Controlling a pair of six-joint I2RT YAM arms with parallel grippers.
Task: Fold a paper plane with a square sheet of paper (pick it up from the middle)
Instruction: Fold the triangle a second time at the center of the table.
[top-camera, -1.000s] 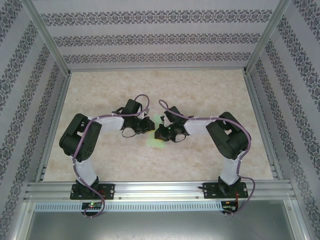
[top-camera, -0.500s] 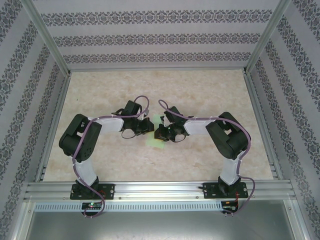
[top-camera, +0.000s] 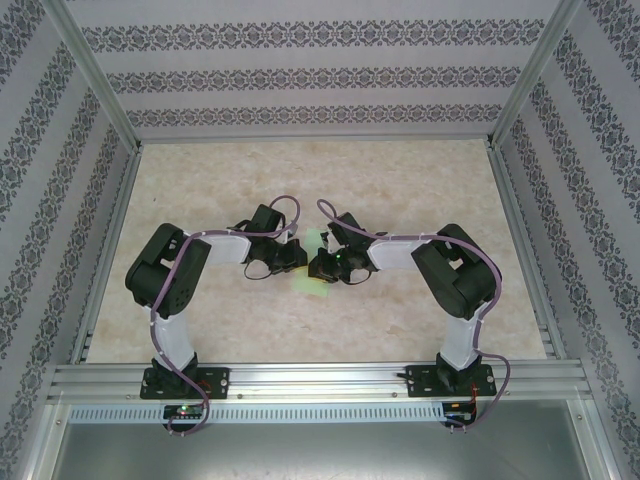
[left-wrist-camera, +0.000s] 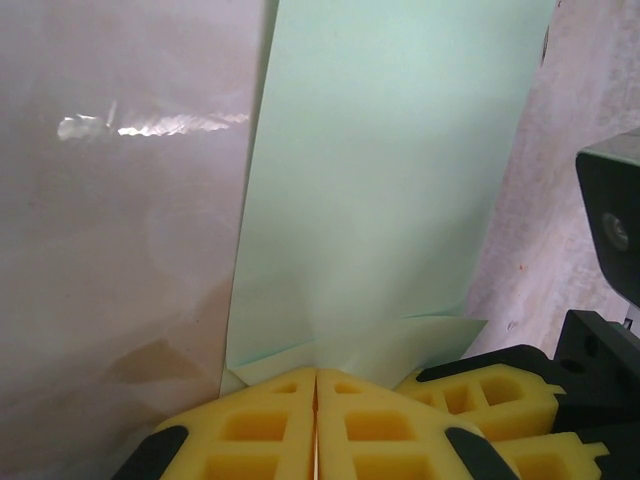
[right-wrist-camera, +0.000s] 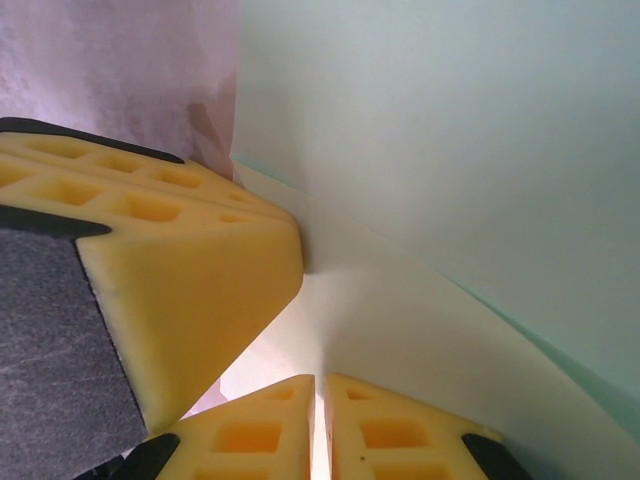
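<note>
The left gripper (left-wrist-camera: 316, 388) has its yellow fingertips pressed flat together with no gap. The folded lower edge of the green paper sheet (left-wrist-camera: 390, 180) runs into their seam, so it looks nipped there. The right gripper (right-wrist-camera: 320, 395) is closed to a hairline slit, and a pale fold of the sheet dips into that slit, so it appears to grip the paper too. The two grippers sit tip to tip. In the left wrist view the right one's yellow fingers (left-wrist-camera: 480, 388) lie just beside the left pair. In the right wrist view the left one's yellow fingers (right-wrist-camera: 190, 250) touch the sheet just beside the right pair.

Beyond each pinch the sheet spreads as a broad, smooth, unmarked panel with a straight long edge and a small turned-up flap at the bottom. Whether it rests on the surface or hangs clear of it I cannot tell.

From the top camera, both grippers are near the middle of the marbled tabletop (top-camera: 400, 190), the left one just left of it and the right one just right. The sheet shows as a sliver of green between them, at the tabletop's middle. Patterned walls (top-camera: 300, 80) stand along the tabletop's far and side edges.
</note>
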